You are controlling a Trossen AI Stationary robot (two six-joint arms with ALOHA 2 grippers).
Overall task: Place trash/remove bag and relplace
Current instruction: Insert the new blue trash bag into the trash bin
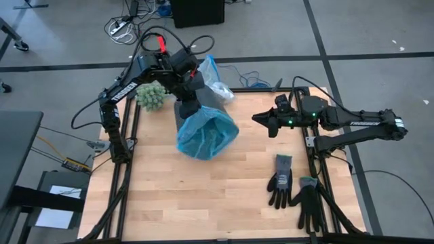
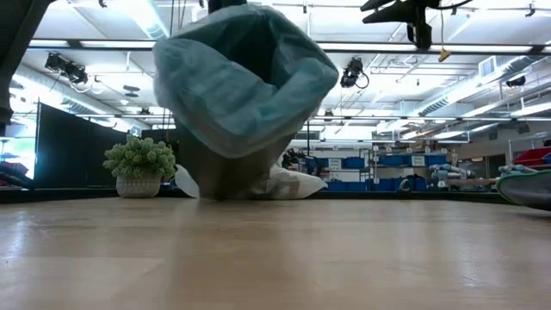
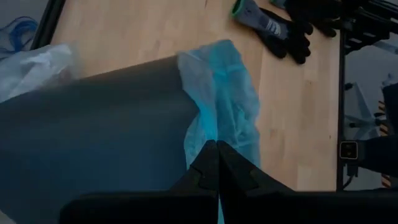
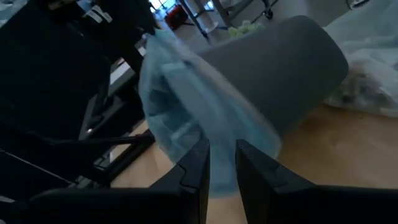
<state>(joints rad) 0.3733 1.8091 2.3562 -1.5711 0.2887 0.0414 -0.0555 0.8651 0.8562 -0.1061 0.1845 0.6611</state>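
Here the dark bin (image 1: 192, 108) is seen tilted over on the bench (image 1: 224, 203), its mouth turned toward the bench's front and lined with a light-blue translucent bag (image 1: 207, 135) that bulges out around the rim. The left gripper (image 3: 217, 163) is seen above the bin's side, its fingers pressed together; in the left wrist view their tips meet right at the blue plastic's edge, though it cannot be told whether any film is pinched between them. The grey-white bag (image 1: 220, 91) is found lying crumpled on the bench behind the bin, just beside it, with small litter faintly seen inside it in the right wrist view. The right gripper (image 1: 263, 120) is held above the bench to the right of the bin, apart from it, its fingers slightly parted and nothing held between them. A green fuzzy clump (image 1: 152, 95) is set near the bin's left, and two black gloves (image 1: 295, 190) are laid near the bench's front right corner.
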